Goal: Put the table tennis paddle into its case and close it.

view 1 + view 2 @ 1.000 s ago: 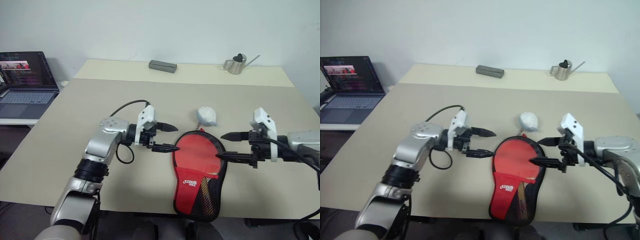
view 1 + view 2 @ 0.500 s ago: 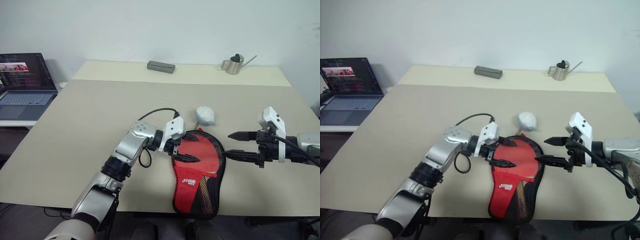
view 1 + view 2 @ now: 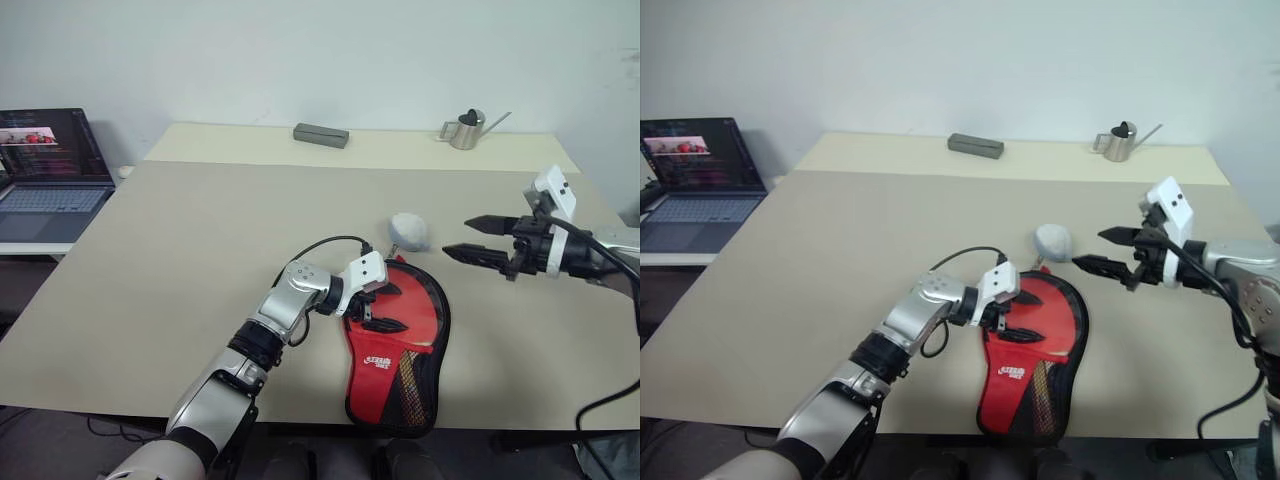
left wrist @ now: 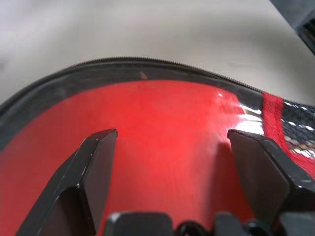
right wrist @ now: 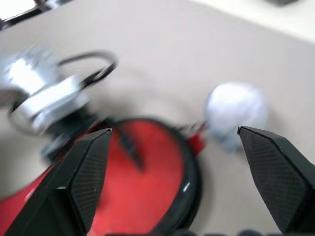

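The case (image 3: 397,352) lies flat at the near edge of the tabletop (image 3: 180,260), a bit right of its middle, its narrow mesh end toward that edge and its round end pointing away. The red paddle (image 3: 405,310) shows through the clear side, lying inside the case; the zipper rim curves around it in the left wrist view, and whether it is zipped I cannot tell.

The left gripper (image 3: 383,311) is over the round end of the case with its fingers part open, both fingertips over the red face, holding nothing.

Just past the round end sits a small white ball (image 3: 408,231).

The right gripper (image 3: 466,240) hangs above the tabletop to the right of the ball, toward the right edge, fingers wide apart and empty, pointing left.

Near the far edge lie a grey bar (image 3: 321,134) and, toward the far right corner, a small metal watering can (image 3: 466,130). A laptop (image 3: 45,172) stands open beyond the left edge.
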